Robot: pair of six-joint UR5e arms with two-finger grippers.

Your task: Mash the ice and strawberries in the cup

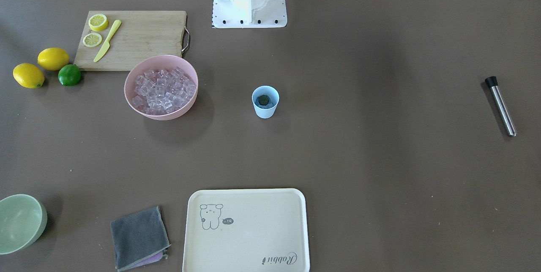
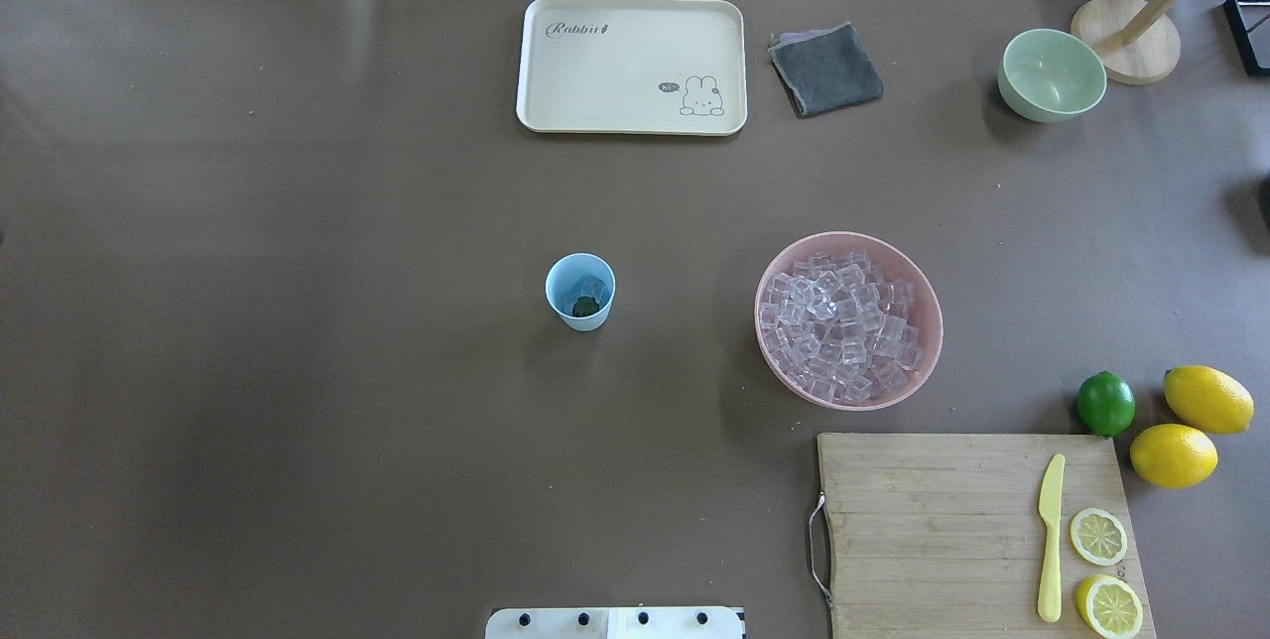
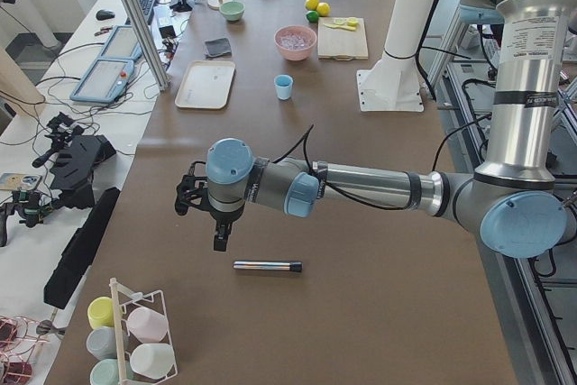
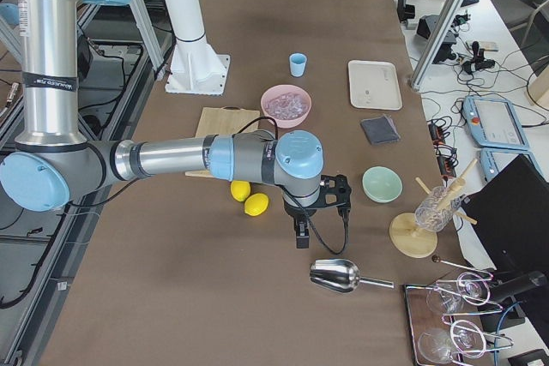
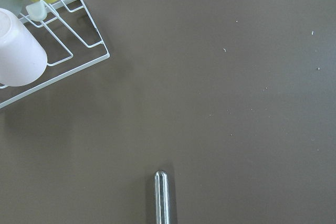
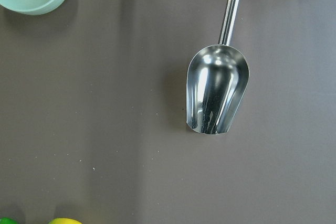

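The light blue cup (image 1: 265, 102) (image 2: 580, 292) stands mid-table. Inside it lie clear ice (image 2: 587, 284) cubes and a strawberry, of which only the dark green leafy top (image 1: 263, 100) shows. More ice (image 2: 843, 321) fills a pink bowl (image 1: 134, 103). A steel muddler (image 1: 501, 106) (image 3: 267, 266) with a black end lies far out on my left. My left gripper (image 3: 219, 239) hangs just above its steel end; I cannot tell if it is open. My right gripper (image 4: 302, 237) hovers near a steel scoop (image 6: 215, 95); its state is unclear too.
A cream tray (image 2: 556, 113), a grey cloth (image 2: 825, 68) and a pale green bowl (image 2: 1052, 73) sit along the far edge. A cutting board (image 2: 943, 520) holds lemon slices and a yellow knife; two lemons and a lime (image 2: 1105, 403) lie beside it. A wire rack of cups (image 5: 31, 51) stands near the muddler.
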